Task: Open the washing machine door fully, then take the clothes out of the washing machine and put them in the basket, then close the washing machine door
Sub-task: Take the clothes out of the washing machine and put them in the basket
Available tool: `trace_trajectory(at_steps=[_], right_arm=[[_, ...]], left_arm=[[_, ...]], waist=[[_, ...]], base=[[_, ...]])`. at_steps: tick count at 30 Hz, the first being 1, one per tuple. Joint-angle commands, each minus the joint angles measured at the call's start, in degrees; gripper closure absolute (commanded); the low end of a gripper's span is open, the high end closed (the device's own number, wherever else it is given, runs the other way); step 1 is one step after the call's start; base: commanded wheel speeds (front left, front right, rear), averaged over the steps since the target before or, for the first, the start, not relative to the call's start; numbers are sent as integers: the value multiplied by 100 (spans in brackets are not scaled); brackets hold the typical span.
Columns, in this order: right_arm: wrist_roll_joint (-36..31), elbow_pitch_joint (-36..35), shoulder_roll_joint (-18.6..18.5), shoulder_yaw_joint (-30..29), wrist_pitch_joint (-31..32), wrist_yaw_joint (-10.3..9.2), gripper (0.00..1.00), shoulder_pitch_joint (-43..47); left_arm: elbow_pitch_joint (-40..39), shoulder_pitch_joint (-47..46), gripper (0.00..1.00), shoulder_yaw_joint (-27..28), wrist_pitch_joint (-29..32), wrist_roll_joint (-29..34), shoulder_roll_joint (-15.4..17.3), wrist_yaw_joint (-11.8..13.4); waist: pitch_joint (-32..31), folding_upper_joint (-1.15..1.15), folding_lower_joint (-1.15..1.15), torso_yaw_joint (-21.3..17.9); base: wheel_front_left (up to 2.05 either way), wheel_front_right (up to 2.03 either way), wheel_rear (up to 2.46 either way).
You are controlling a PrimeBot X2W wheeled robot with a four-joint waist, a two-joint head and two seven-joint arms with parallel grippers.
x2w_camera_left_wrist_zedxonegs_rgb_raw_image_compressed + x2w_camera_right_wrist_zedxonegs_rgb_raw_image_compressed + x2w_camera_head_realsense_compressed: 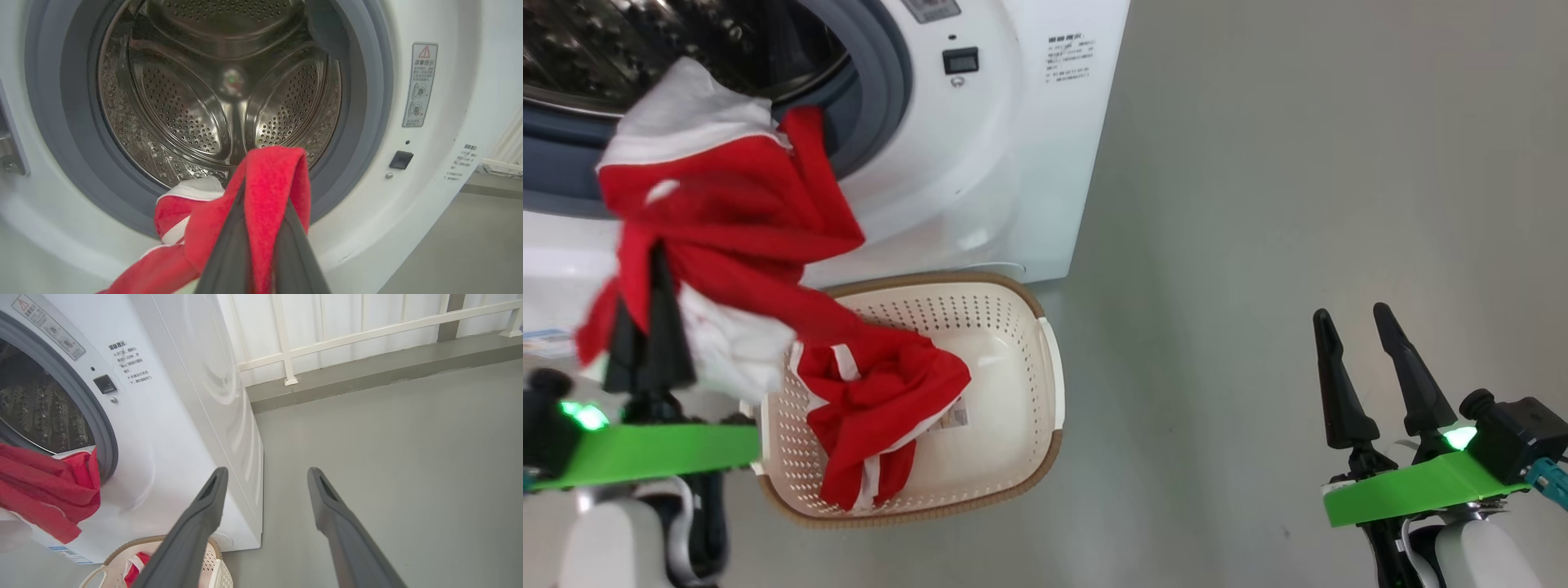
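Observation:
The washing machine (1013, 147) stands at the upper left with its steel drum (196, 102) open; its door is out of view. Red and white clothes (727, 204) spill from the grey ring over my left gripper (654, 269), which is shut on a fold of red fabric (269, 175) just in front of the opening. The cloth trails down into the cream basket (947, 283) on the floor below the machine, where a red part (874, 400) lies inside. My right gripper (1349, 312) hovers open and empty over the floor at the far right, fingers (212, 490) spread.
Grey floor (1298, 163) stretches to the right of the machine and basket. In the right wrist view a white railing (286, 355) and a low grey kerb (367, 375) run behind the machine's side (184, 396).

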Motion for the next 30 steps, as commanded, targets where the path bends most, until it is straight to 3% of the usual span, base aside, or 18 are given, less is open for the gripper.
trace_trajectory(at_steps=[1,6,21,23,25,30], right_arm=[[47,-151,-51,118,-36,37,0,-27],[85,-183,-51,138,-36,37,0,-129],[127,-308,-51,151,-36,37,0,-513],[136,-334,-51,162,-36,37,0,-562],[145,-359,-51,165,-36,37,0,-610],[164,-394,-51,185,-36,37,0,-730]], left_arm=[[-61,125,100,132,-22,-57,111,-33],[790,74,100,-157,-22,-241,110,-33],[3110,-791,100,-863,-22,94,276,-33],[3290,-951,87,-883,-22,118,309,-33],[3448,-1102,86,-893,-22,141,336,-33],[3889,-1466,99,-1024,-22,171,393,-33]], waist=[[78,0,0,-21],[332,0,0,-57],[1174,0,0,-215],[1291,0,0,-228],[1405,0,0,-239],[1657,0,0,-270]], base=[[0,0,0],[0,0,0],[0,0,0],[0,0,0],[0,0,0],[0,0,0]])
